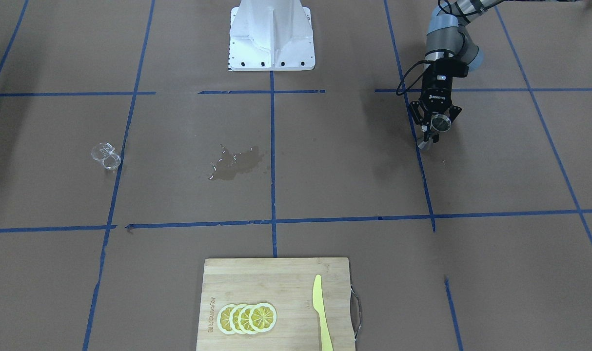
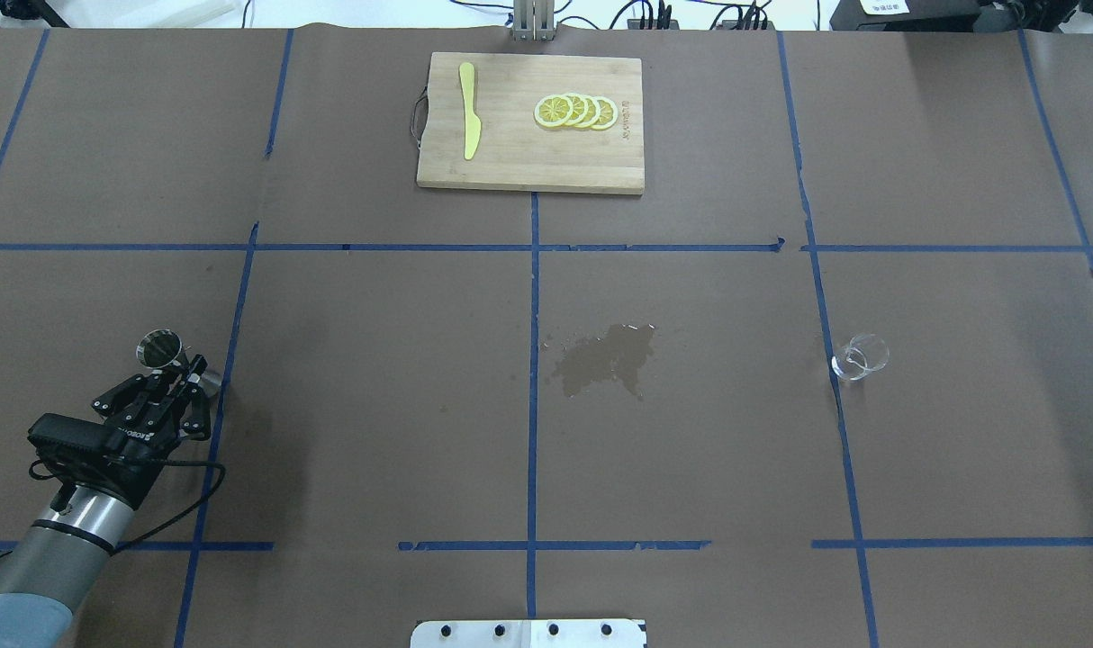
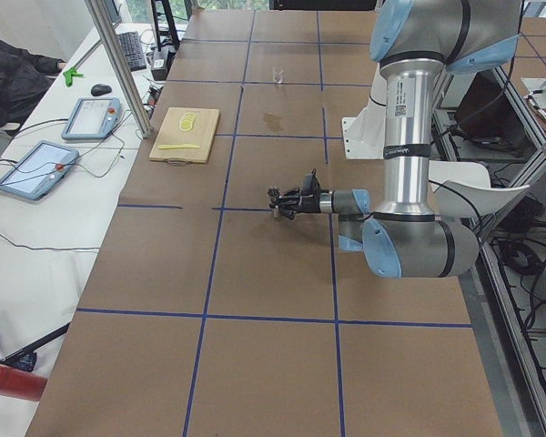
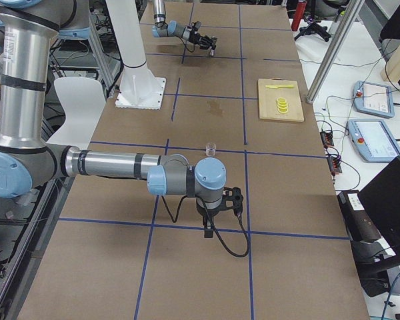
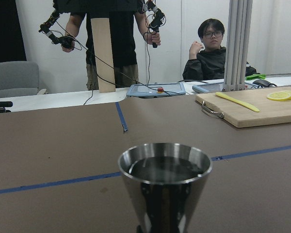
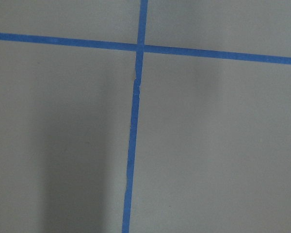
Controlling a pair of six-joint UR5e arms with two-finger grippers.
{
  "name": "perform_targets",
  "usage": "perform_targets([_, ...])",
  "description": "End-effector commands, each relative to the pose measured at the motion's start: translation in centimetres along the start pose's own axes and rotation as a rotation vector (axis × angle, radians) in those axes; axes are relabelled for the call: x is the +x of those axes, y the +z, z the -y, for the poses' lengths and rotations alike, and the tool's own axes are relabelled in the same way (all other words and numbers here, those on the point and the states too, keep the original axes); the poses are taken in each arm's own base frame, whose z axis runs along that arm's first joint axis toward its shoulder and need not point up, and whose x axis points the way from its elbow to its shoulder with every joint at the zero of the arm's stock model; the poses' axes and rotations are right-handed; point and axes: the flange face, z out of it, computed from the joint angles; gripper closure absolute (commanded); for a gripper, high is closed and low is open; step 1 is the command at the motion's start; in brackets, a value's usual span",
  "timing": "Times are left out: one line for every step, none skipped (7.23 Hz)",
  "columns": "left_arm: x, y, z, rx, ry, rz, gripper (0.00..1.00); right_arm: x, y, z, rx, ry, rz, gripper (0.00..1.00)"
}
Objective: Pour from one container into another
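Note:
The steel jigger (image 2: 161, 347) stands upright at the table's left side, with dark liquid in its top cone (image 5: 165, 167). My left gripper (image 2: 186, 369) reaches in level and is shut on its narrow waist; the same pair shows at the jigger (image 1: 440, 123). The clear glass cup (image 2: 860, 357) stands alone far to the right, also seen as the cup (image 1: 106, 157). My right gripper (image 4: 220, 202) points down over bare table near the cup (image 4: 211, 148). It shows only in the exterior right view, so I cannot tell if it is open or shut.
A wet spill patch (image 2: 605, 360) darkens the paper at mid table. At the far edge lies a wooden cutting board (image 2: 528, 166) with lemon slices (image 2: 575, 111) and a yellow knife (image 2: 468, 121). People (image 5: 213, 48) and tablets sit beyond that edge.

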Motion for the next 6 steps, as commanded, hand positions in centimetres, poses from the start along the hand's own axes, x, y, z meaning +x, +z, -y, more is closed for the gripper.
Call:
perform_targets([-0.23,-0.04,-0.16,-0.003,-0.005,-0.006,0.92,0.00,0.00,0.00,0.000,0.000,0.000,0.00])
perform_targets([-0.27,-0.03,-0.22,-0.003,-0.003,-0.006,0.90,0.00,0.00,0.00,0.000,0.000,0.000,0.00])
perform_targets([-0.23,-0.08,-0.26,-0.004,-0.002,-0.007,0.89,0.00,0.00,0.00,0.000,-0.001,0.000,0.00])
perform_targets([-0.19,-0.11,-0.32,-0.006,0.000,-0.007,0.86,0.00,0.00,0.00,0.000,-0.001,0.000,0.00])
perform_targets([-0.19,-0.15,-0.41,-0.007,0.001,-0.008,0.82,0.00,0.00,0.00,0.000,-0.001,0.000,0.00])
perform_targets([-0.19,-0.15,-0.41,-0.007,0.001,-0.008,0.75,0.00,0.00,0.00,0.000,-0.001,0.000,0.00])
